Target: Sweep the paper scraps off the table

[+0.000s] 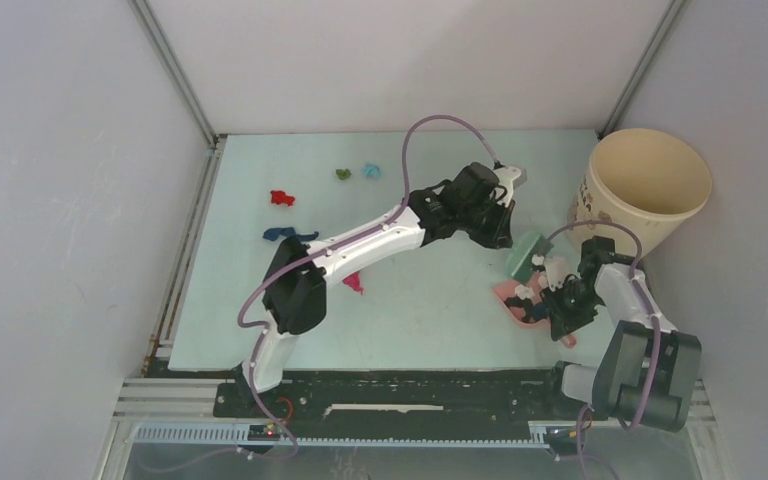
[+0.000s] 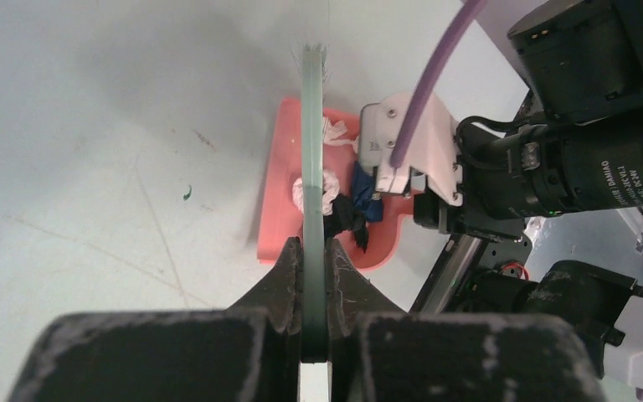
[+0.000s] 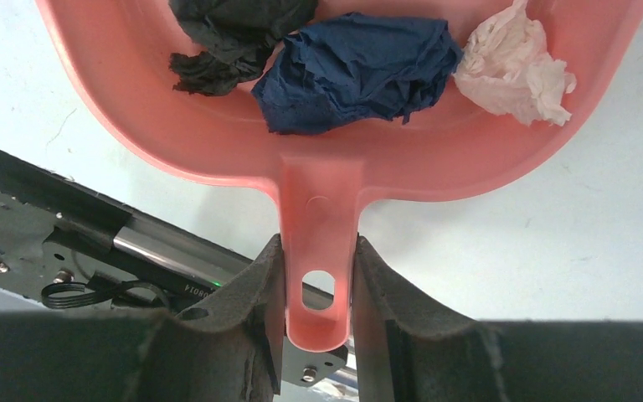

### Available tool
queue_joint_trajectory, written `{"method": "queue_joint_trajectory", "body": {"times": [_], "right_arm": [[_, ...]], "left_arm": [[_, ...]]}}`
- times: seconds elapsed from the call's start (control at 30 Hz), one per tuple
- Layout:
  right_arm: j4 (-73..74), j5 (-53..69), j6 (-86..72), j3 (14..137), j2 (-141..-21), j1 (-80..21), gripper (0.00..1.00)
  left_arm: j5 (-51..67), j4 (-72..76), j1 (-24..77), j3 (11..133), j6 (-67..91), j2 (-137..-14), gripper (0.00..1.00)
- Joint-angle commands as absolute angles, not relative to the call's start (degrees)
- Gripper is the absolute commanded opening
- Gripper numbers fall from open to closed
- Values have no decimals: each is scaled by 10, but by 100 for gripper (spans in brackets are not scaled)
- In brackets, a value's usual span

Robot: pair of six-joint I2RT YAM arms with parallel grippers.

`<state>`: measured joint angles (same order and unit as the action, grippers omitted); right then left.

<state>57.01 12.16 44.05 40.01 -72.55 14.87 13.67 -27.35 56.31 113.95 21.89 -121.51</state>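
Left gripper [image 2: 312, 251]: jaws clamped on the flat teal-green plastic hand brush [image 2: 312, 159], seen edge-on, bristles over the mouth of the pan. Right gripper [image 3: 316, 249]: jaws pinched on the handle of the salmon-pink plastic dustpan [image 3: 218, 142]. The pan sits on the pale mint-green table [image 1: 430, 320] near its right edge, close to the tall beige round bucket [image 1: 650, 185].

Step in hand, as I judge it: moving the brush clear of the pan. To do it well:
- Hold the pan lip flat on the surface.
- Keep the bristles clear of the scraps.
- Keep the pan level so the load does not roll out.

Count of small crumpled paper scraps [image 3: 356, 67]:
- In the pan: one dark blue, one black-looking [image 3: 234, 33], one white [image 3: 515, 67]. The left wrist view suggests a second white bit [image 2: 335, 130] near the lip.
- Loose on the table, well apart from the pan toward the far left: five. These are red [image 1: 281, 197], green [image 1: 342, 173], light blue [image 1: 370, 170], dark blue [image 1: 288, 235] and magenta [image 1: 353, 283].

Tools: one brush, one pan, one bucket.
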Motion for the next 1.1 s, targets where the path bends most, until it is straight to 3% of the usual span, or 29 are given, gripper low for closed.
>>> {"method": "queue_joint_trajectory", "body": {"times": [0.0, 0.33, 0.53, 0.7, 1.07], "right_arm": [[551, 149, 475, 365, -677, 164, 0], [559, 194, 487, 375, -592, 172, 0], [581, 188, 495, 387, -573, 171, 0], [620, 185, 503, 429, -567, 167, 0], [724, 197, 474, 613, -587, 140, 0]], "left_arm": [[118, -211, 560, 1089, 215, -1120, 0], [30, -191, 554, 990, 170, -992, 0], [-34, -175, 549, 818, 203, -882, 0], [-14, -189, 548, 710, 245, -799, 0], [15, -418, 555, 801, 255, -789, 0]]}}
